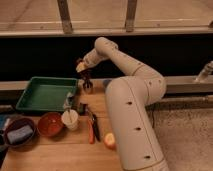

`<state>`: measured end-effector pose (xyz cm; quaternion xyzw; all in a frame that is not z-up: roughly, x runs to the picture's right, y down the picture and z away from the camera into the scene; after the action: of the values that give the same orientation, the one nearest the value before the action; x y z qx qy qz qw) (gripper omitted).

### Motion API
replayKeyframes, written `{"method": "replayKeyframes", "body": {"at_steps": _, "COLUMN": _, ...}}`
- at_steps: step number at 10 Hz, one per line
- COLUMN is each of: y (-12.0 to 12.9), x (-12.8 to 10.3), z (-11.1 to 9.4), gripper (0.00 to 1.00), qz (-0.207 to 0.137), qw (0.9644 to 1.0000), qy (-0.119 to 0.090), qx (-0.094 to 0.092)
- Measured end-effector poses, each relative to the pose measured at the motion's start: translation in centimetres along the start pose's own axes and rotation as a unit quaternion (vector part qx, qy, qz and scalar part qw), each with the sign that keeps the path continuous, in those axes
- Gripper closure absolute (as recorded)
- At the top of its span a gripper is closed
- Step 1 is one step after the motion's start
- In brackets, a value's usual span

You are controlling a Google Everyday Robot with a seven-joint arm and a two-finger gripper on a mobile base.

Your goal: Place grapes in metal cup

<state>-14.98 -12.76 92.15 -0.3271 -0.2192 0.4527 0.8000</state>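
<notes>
My gripper (pixel 86 80) is at the back of the wooden table, just right of the green tray, pointing down. It is shut on the grapes (pixel 85 74), a small dark bunch held between the fingers. The metal cup (pixel 88 88) stands directly below the gripper on the table, mostly in view, with only its top edge covered by the grapes. The grapes hang right at the cup's mouth; I cannot tell if they touch it.
A green tray (pixel 44 93) lies left of the cup. In front stand a white cup (pixel 70 119), a red-orange bowl (pixel 49 124) and a dark bowl with a blue sponge (pixel 20 133). Red and black tools (pixel 93 128) and an apple (pixel 110 141) lie by my arm's base.
</notes>
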Motion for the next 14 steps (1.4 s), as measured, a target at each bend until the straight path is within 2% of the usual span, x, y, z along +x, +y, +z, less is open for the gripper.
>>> {"method": "replayKeyframes", "body": {"at_steps": 4, "y": 0.0, "x": 0.1, "z": 0.0, "gripper": 1.0, "qz": 0.002, "qw": 1.0, "qy": 0.001, "qx": -0.001}}
{"method": "replayKeyframes", "body": {"at_steps": 5, "y": 0.1, "x": 0.5, "z": 0.2, "gripper": 1.0, "qz": 0.011, "qw": 0.9999, "qy": 0.006, "qx": -0.003}}
{"method": "replayKeyframes", "body": {"at_steps": 8, "y": -0.3, "x": 4.1, "z": 2.1, "gripper": 1.0, "qz": 0.053, "qw": 0.9983, "qy": 0.022, "qx": -0.013}}
{"method": "replayKeyframes", "body": {"at_steps": 10, "y": -0.2, "x": 5.5, "z": 2.9, "gripper": 1.0, "qz": 0.07, "qw": 0.997, "qy": 0.025, "qx": -0.021}}
{"method": "replayKeyframes", "body": {"at_steps": 14, "y": -0.4, "x": 5.4, "z": 3.7, "gripper": 1.0, "qz": 0.075, "qw": 0.9965, "qy": 0.018, "qx": -0.032}}
